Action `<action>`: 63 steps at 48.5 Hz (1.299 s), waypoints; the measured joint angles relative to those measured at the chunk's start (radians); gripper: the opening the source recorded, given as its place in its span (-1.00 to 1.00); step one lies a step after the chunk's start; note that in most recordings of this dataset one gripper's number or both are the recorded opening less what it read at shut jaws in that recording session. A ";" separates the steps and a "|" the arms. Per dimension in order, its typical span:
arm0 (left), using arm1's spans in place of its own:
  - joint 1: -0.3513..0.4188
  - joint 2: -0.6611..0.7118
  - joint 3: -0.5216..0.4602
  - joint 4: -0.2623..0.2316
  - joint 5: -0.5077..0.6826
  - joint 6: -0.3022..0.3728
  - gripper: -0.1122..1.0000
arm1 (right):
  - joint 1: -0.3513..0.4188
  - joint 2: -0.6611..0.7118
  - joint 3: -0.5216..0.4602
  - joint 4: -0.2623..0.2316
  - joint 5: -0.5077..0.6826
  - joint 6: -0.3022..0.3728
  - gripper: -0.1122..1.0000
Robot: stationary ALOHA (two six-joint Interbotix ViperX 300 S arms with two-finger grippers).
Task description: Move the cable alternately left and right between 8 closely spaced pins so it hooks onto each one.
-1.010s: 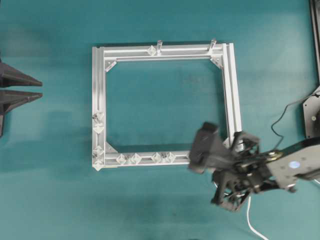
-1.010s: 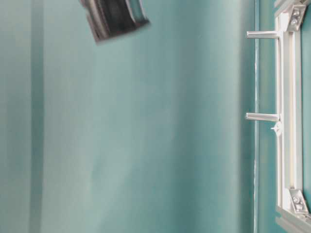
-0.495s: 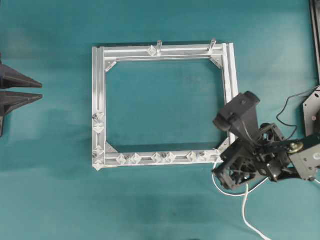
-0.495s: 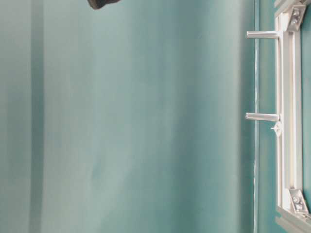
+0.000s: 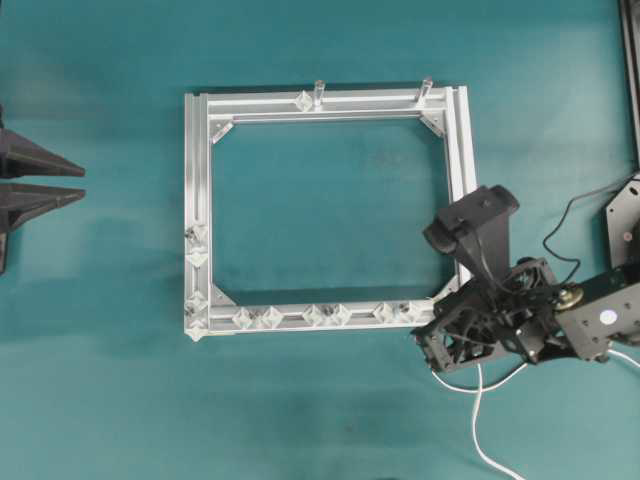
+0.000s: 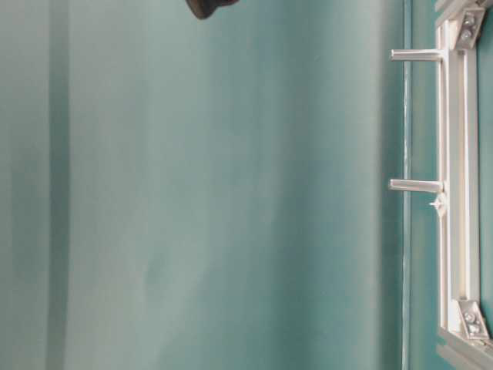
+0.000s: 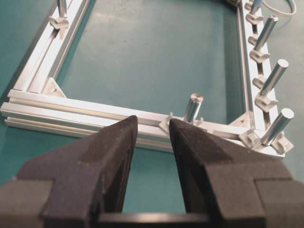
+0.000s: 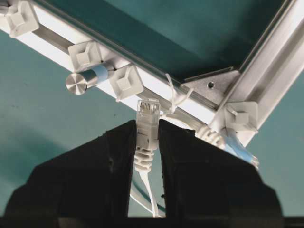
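Note:
My right gripper [image 8: 147, 130] is shut on the cable's pale plug [image 8: 147, 113], which sticks up between the fingers. In the overhead view that gripper [image 5: 430, 345] sits just outside the aluminium frame's [image 5: 330, 103] near right corner. The white cable [image 5: 478, 420] trails off behind it toward the table's front edge. Pins [image 5: 327, 314] line the near rail in close pairs, and more pins [image 5: 196, 245] sit on the left rail. Two pins [image 8: 126, 81] lie just ahead of the plug. My left gripper [image 5: 78, 180] stands open at the far left, well clear of the frame, with nothing between its fingers [image 7: 118, 142].
Two taller round posts [image 5: 319, 90] stand on the far rail and show again in the table-level view [image 6: 416, 185]. A round metal post [image 8: 83, 80] lies between the two pins nearest the plug. A dark robot wire [image 5: 565, 225] curls at the right edge.
The right arm has swung: its wrist camera left the near rail and now sits over the right rail, and the gripper with the plug has closed in on the near right corner. The left arm is still.

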 measured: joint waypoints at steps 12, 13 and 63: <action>0.000 0.000 0.002 0.000 0.000 0.000 -0.14 | -0.018 0.014 0.000 0.000 -0.015 0.000 -0.48; 0.000 0.000 0.002 0.000 0.000 0.000 -0.14 | -0.020 0.014 0.000 0.000 -0.017 0.002 -0.48; 0.000 -0.002 0.009 0.000 -0.002 0.000 -0.14 | -0.143 0.012 -0.002 -0.017 -0.012 -0.081 -0.48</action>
